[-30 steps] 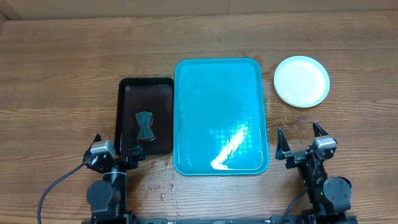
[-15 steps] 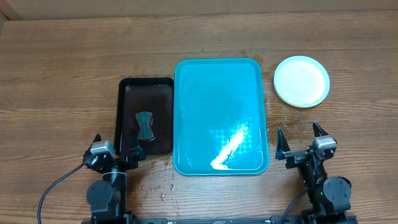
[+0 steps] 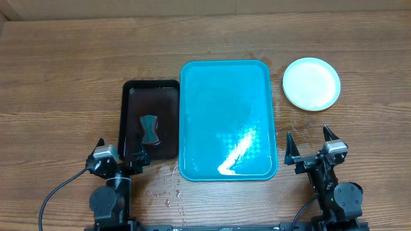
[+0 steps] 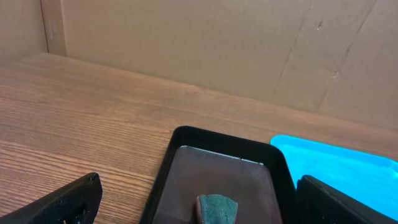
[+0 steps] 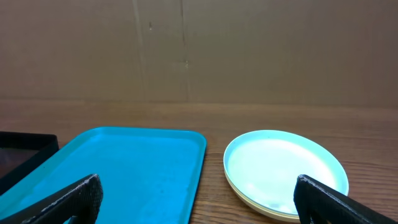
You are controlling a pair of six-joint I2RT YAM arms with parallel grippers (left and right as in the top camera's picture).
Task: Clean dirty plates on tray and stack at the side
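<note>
Holds the left end effector (image 3: 119,146) raised at the near edge of the desk (image 3: 58,77), fingers (image 4: 62,202) spread fully wide, pinching nothing. Points it at the black tray (image 3: 149,96), with the near rim just ahead of it. Has a sponge (image 3: 149,129) lying flat in the near half of that black tray; catches only its teal far end in the left wrist view, between the two dark fingers.

Holds the right end effector (image 3: 307,133) at the same near edge, off to the right, likewise spread and gripping nothing, apart from everything on the desk.

Has the tray (image 3: 228,83) lying flat mid-desk, long side running away from the arms, left rim just beside the black tray; cannot tell whether touching. Carries a wet sheen (image 3: 239,149) on the near right part of the floor. Shows water drops (image 3: 172,186) on the wood just off the near left corner.

Finds the plates (image 3: 311,83) off the tray, stacked on the desk near its far right corner, apart from the rim. Shows a pale mint-white plate on top and, in the right wrist view, a yellow-green rim under it; cannot tell the count in the stack. Ends at the back in a cardboard wall (image 5: 186,50).
</note>
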